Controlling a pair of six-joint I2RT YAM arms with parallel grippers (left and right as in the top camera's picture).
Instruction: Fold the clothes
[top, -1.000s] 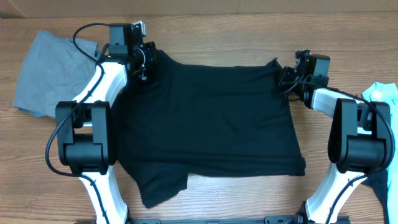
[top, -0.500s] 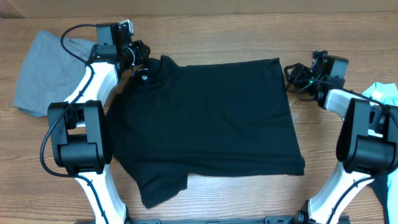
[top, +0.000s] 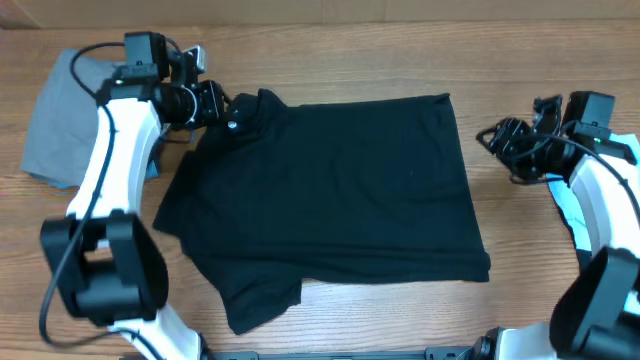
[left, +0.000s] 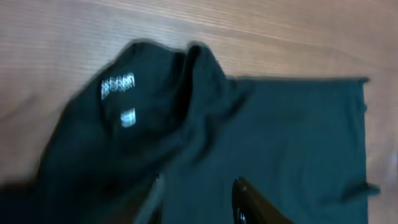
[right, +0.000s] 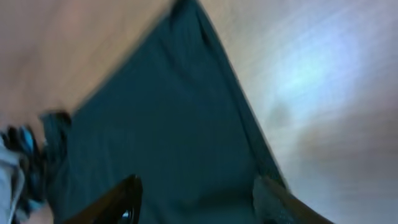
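A large black short-sleeved shirt (top: 330, 190) lies spread flat on the wooden table, collar at the far left, one sleeve toward the near left. My left gripper (top: 215, 100) hovers open just beside the collar, holding nothing. In the left wrist view the shirt's collar with its white lettering (left: 118, 84) and small label (left: 127, 117) lies ahead of the open left gripper (left: 199, 199). My right gripper (top: 497, 137) is open, just off the shirt's far right corner. The right wrist view shows the right gripper (right: 196, 190) open above the shirt's edge (right: 161, 124), blurred.
A grey garment (top: 50, 130) lies at the far left of the table, partly under the left arm. A sliver of light-blue cloth (top: 568, 205) shows under the right arm at the right edge. Bare wood (top: 400, 60) runs along the far side.
Both grippers let go of the shirt's far corners, opened, and drew outward, left to the left and right to the right. The shirt now lies flat.
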